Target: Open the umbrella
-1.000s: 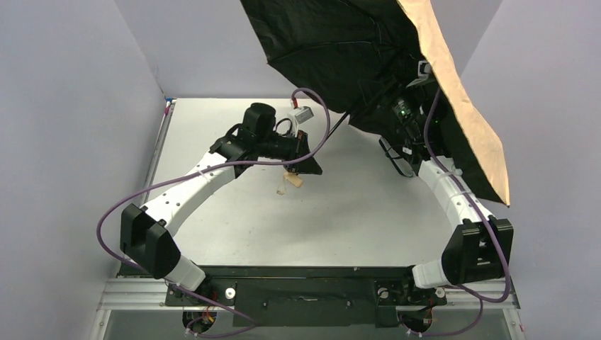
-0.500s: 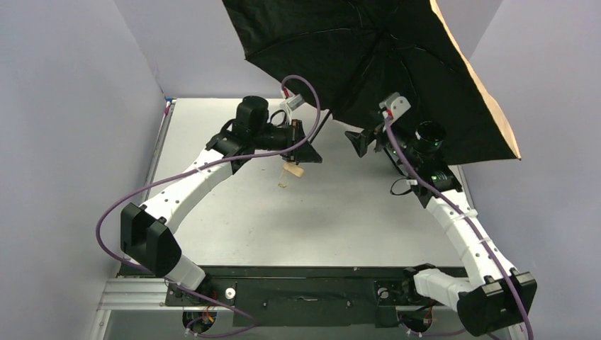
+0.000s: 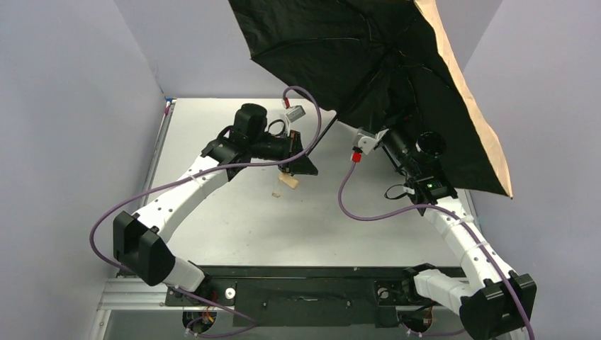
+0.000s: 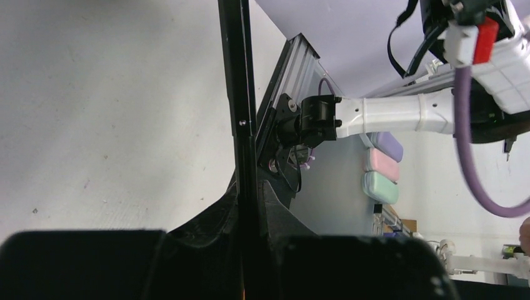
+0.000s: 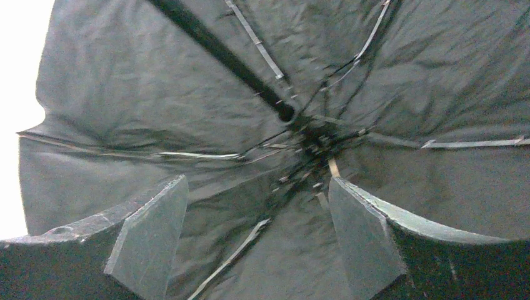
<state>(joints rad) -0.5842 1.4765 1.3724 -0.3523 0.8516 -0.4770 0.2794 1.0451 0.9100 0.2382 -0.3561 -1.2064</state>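
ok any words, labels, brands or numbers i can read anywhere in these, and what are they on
None can be read.
The umbrella shows only plain black fabric inside and a plain tan outer side, with no print.
The pastel cases in the left wrist view look blank; any marking on them is too small to tell.

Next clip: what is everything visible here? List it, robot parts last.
umbrella: one, black underside, tan outside, open, tilted over the table's far right
shaft: one, black, slanting from the canopy down into the left gripper
handle: one, tan, just below the left gripper
table: one, light grey
cables: two, purple, one along each arm
left arm, right arm: white, black joints
left gripper: black, shut on the shaft
right gripper: black, open, under the canopy, holding nothing
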